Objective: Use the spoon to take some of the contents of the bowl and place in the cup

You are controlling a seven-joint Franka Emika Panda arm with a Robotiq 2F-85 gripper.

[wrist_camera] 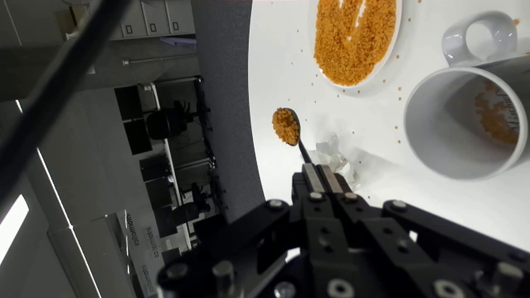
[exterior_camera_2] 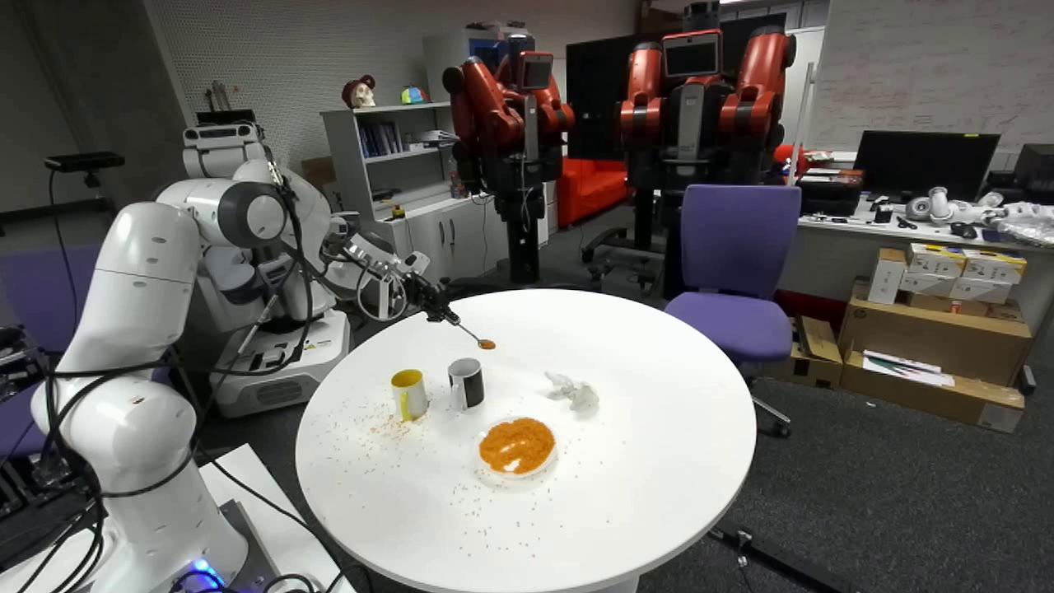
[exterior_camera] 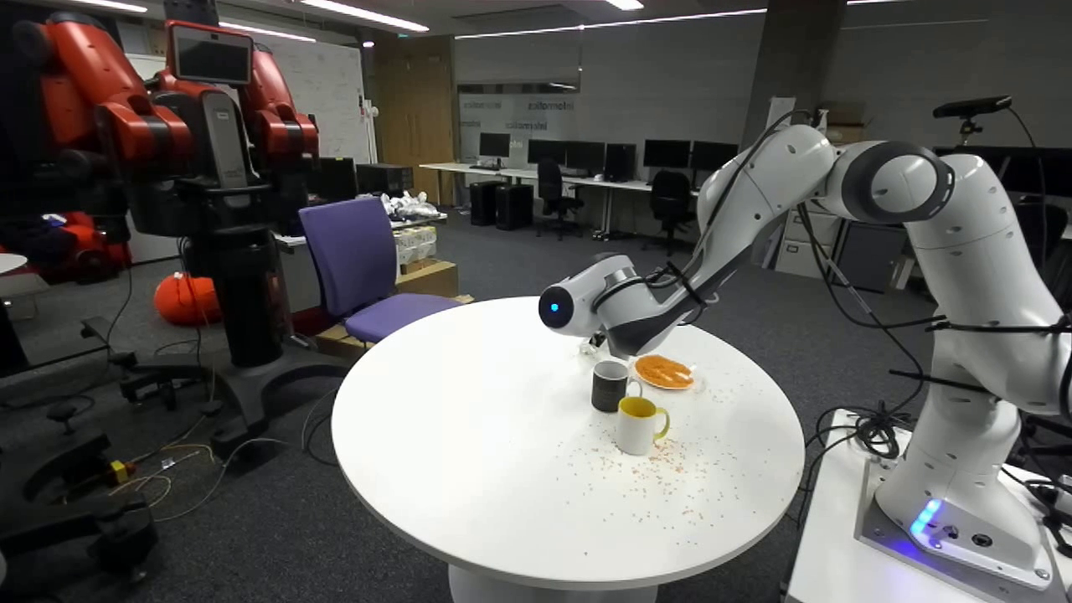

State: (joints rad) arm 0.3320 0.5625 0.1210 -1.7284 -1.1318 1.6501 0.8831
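Holding a loaded spoon face up, short of pouring

In the wrist view, shows jaws closed on the spoon's handle just below centre, probably to leave the head free to turn. Carries orange grains heaped in that head, hollow side up as if against spilling. Shows the bowl at the top, right of centre, and the dark cup at the right edge, with orange visible inside: likely the cup meant.

In an exterior view, shows the spoon just left of centre, over the round white desk, apart from the dark cup and the yellow-lined cup, with the bowl at lower centre. Probably needs a swing to a rim, then a roll.

In an exterior view, leaves jaws and spoon largely hidden behind the arm. Groups cups and bowl right of centre, presumably to suit the arm's reach.
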